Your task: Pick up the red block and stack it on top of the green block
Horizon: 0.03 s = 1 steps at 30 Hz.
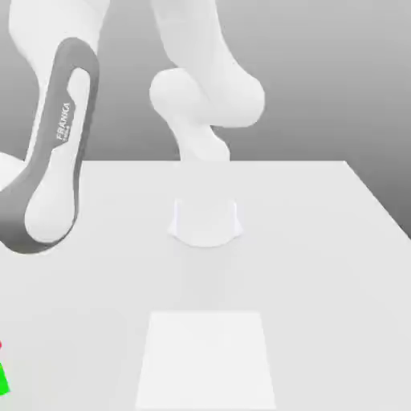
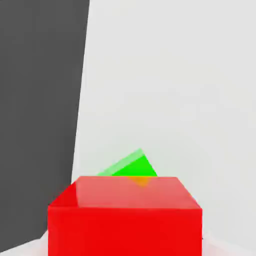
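Still above the green block (image 2: 131, 166), the red block (image 2: 125, 215) looks held, at the surface's (image 1: 321, 265) near edge on the exterior view's left. Fingers can't be told. Next, I judge, line the red block up and lower it onto the green one.

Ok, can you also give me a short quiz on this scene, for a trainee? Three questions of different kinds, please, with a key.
1. In the hand view, which block hides part of the other: the red block or the green block?
2. True or false: the hand view shows the whole green block.
3. In the exterior view, where does the green block show?
A. at the lower edge, on the exterior view's left
B. on the pale square
C. at the arm's base

Key: 1. the red block; 2. false, the red block covers part of it; 3. A.
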Tool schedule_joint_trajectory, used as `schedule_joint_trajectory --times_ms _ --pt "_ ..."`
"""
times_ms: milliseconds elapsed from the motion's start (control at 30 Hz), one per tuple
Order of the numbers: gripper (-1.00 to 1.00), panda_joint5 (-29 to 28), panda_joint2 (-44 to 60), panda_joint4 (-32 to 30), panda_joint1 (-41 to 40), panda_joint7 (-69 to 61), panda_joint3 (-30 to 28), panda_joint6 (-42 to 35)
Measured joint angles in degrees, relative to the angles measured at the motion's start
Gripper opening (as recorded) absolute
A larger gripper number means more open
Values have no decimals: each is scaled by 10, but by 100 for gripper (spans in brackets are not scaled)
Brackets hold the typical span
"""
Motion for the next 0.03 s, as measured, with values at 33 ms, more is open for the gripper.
schedule_joint_trajectory --times_ms 33 --pt "100 0 0 0 0 0 0 0"
